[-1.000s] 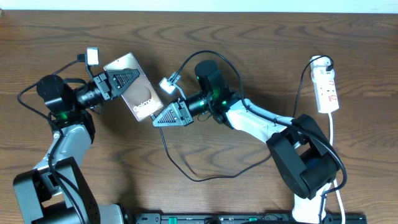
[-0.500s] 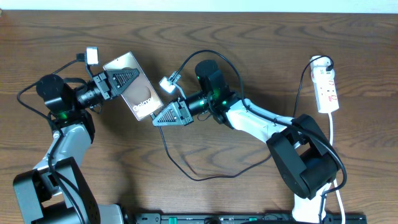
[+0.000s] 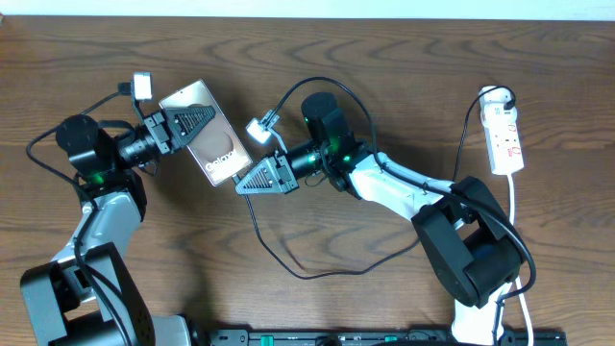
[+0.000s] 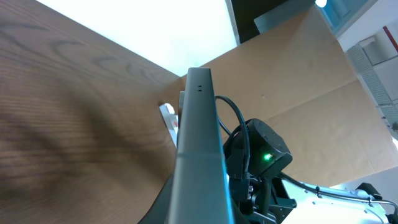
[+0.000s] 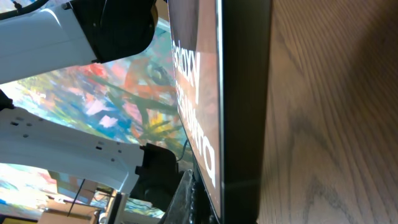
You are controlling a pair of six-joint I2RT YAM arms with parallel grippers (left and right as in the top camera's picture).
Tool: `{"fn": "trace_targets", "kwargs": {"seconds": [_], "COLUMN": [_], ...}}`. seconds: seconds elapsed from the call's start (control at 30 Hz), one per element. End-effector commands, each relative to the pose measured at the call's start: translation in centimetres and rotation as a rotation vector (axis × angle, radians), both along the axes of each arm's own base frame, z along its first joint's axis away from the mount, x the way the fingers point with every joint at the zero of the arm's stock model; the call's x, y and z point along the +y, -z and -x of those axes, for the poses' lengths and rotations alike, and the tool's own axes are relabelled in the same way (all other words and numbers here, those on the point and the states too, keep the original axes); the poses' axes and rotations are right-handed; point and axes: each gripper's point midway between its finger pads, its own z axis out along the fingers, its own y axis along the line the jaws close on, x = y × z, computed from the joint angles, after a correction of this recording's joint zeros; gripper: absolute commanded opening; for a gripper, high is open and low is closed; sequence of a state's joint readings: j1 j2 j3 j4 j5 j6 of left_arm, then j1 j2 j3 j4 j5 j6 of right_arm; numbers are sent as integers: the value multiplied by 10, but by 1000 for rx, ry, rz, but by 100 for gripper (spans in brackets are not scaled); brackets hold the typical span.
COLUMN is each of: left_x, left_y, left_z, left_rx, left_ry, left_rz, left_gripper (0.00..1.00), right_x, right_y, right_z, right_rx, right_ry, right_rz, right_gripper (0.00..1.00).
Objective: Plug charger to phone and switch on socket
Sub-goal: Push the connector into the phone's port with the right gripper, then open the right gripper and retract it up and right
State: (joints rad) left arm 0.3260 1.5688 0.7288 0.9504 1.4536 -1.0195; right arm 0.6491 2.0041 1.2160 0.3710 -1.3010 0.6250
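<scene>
Nothing has moved since a second ago. Left fingers (image 3: 187, 123) stay clenched on the phone (image 3: 213, 144), holding it tilted above the counter (image 3: 404, 58). Right fingers (image 3: 264, 179) are clenched at the phone's lower end, apparently on the charger (image 3: 288, 267), whose cable loops across the counter. At the far right lies the socket (image 3: 505, 136), well apart.

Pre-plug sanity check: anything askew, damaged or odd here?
Nothing damaged or spilled. The phone sits at a diagonal, clamped in the left gripper; the charger cable loops loosely below the right gripper.
</scene>
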Motion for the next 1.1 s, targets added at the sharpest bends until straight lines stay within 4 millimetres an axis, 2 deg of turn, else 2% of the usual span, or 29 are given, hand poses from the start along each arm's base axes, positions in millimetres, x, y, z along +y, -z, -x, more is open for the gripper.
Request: {"fn": "trace_targets", "kwargs": {"seconds": [0.0,0.17,0.3,0.43,0.47,0.53,0.6,0.9,1.07], "left_x": [-16,-16,-16,-16,-16,-16,-16,-13,0], "left_y": [-4,-4,-4,-4,-4,-4,-4,-4,-4], "left_z": [21,21,21,21,21,21,21,20,18], "left_rx": [-22,-21,-21,-21,-21,-21,-21,-21,7], "left_ry": [138,137,138,137,138,137,137,130,92], "left_rz": [-12,-12,-12,-12,-12,-12,-12,-12,1], "left_gripper": [8,8,8,8,8,8,7,8,8], "right_x": [-1,-1,-1,-1,-1,-1,-2,-3,-14], "right_y": [-7,-7,-7,-7,-7,-8,-8,-8,-8], "right_z": [-34,-34,-34,-34,-34,-32,-32,-34,-48], "right_rx": [-58,-58,-58,-58,-57,-56,-55,-55,-49], "right_ry": [135,135,135,134,131,124,120,126,162], "right_rz": [5,5,5,5,4,2,1,1,4], "right_gripper": [1,3,17,46,56,83,99,99,99]}}
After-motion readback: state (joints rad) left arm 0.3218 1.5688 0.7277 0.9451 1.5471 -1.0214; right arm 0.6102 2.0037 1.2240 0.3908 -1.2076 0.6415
